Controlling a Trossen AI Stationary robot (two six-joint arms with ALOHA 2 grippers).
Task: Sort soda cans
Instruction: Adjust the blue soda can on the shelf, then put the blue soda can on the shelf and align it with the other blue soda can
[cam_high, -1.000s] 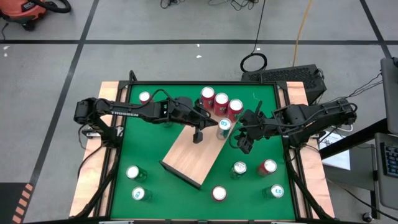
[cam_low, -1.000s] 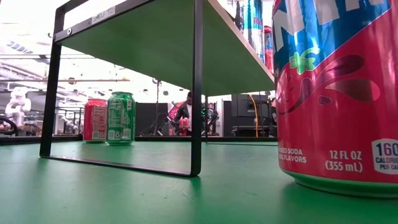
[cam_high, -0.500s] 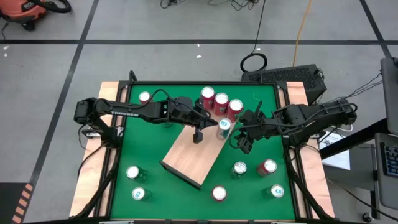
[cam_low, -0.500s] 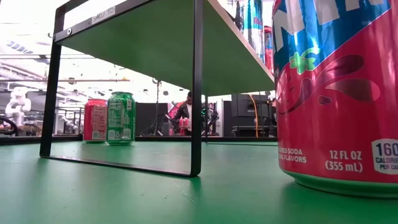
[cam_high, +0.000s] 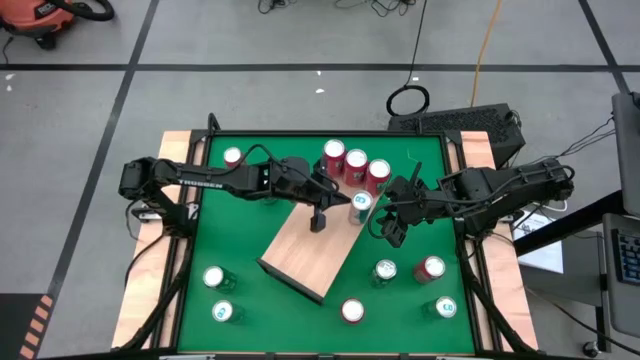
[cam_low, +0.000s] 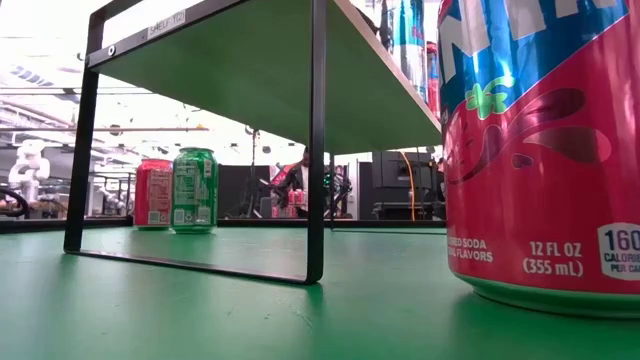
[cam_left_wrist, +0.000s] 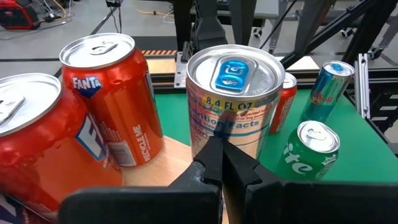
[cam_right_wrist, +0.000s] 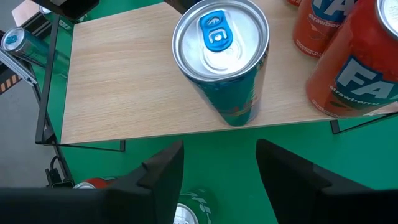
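High view shows the left gripper (cam_high: 318, 221) over the wooden board (cam_high: 300, 250), jaws pressed together just short of the blue-tabbed can (cam_high: 359, 206) standing at the board's edge, while the right gripper (cam_right_wrist: 217, 171) hangs just beyond that can, jaws spread and holding nothing.

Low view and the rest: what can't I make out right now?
- Low view: both arms are out of frame; the red can is cut off by the edge and fills the right side.
- Left wrist view: the closed left tool hides the slim can's base.
- High view: can labels too small to read.
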